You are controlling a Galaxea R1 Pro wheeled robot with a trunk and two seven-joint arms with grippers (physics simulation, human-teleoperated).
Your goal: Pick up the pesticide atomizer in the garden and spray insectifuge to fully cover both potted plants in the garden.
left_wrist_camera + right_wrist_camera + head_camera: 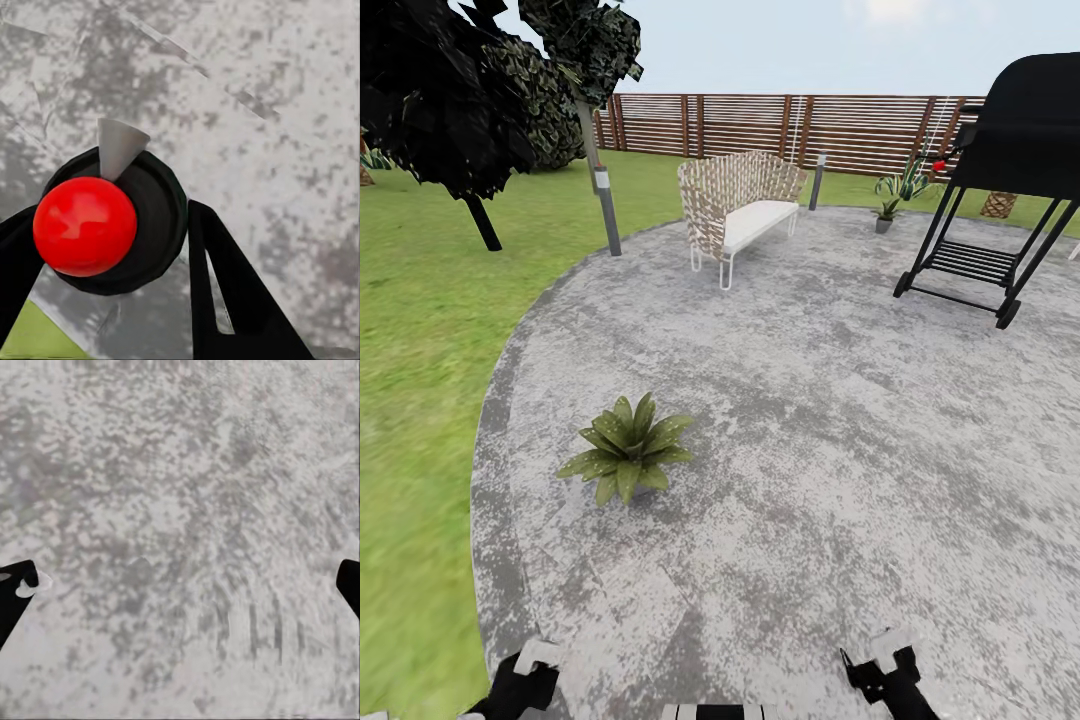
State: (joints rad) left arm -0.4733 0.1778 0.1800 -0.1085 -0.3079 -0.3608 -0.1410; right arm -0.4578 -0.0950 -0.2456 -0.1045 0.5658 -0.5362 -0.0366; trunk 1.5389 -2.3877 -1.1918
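One pesticide atomizer (pixel 112 225) in left tool (pixel 105 255); two potted plants (pixel 627 448) on patio (pixel 840 420).

The round mottled grey paved patio (pixel 840 420) looks like rough, matt stone. At the upper centre, the slatted brown fence (pixel 760 125) reads as wood, and the pale woven seat (pixel 735 195) as wicker on thin white metal legs. In the left wrist view, the dark spray bottle (pixel 154 225) carries a glossy red ball (pixel 84 225) and a matt grey nozzle (pixel 116 146).
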